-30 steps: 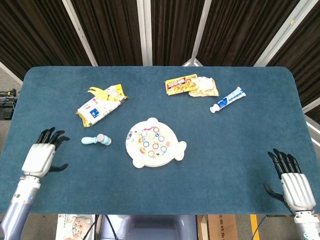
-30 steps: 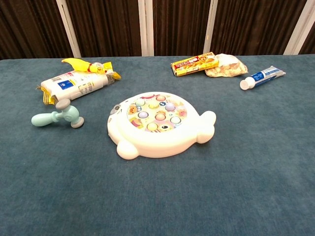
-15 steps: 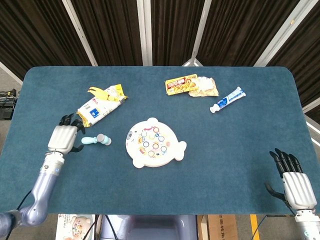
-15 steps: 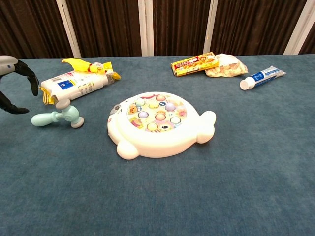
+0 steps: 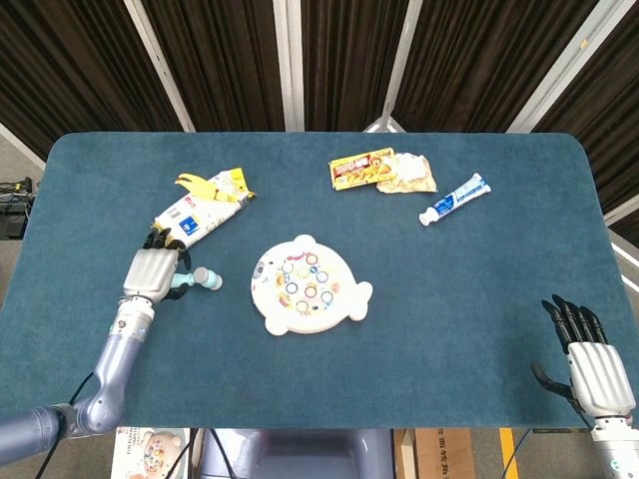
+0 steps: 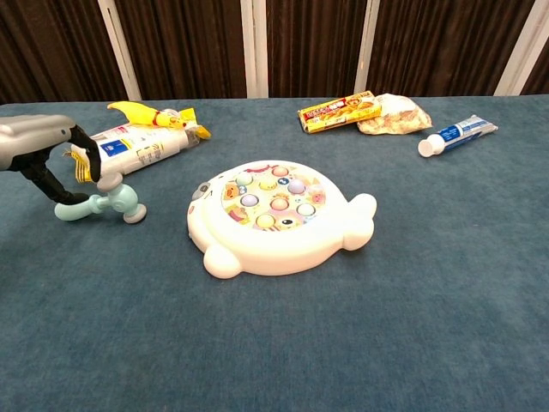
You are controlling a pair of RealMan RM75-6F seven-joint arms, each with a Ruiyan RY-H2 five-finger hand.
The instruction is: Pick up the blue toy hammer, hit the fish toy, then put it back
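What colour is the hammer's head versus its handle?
Hammer: pale blue handle and head, grey striking caps. Chest view shows it best.

hammers: I'm seeing one (image 5: 197,278)
fish toys: one (image 5: 308,284)
toothpaste tubes: one (image 5: 455,200)
snack packs: I'm counting three, far side
my hands: two

Glossy plastic fish toy (image 6: 279,217) on matt cloth table (image 6: 429,300).

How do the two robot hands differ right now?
The left hand is out over the table, poised above the blue toy hammer's handle; the right hand sits at the table's near edge, away from every object. The left hand's fingers curve down around the handle, not yet closed; the right hand's fingers are spread, pointing forward. Both have silver backs and black fingers.
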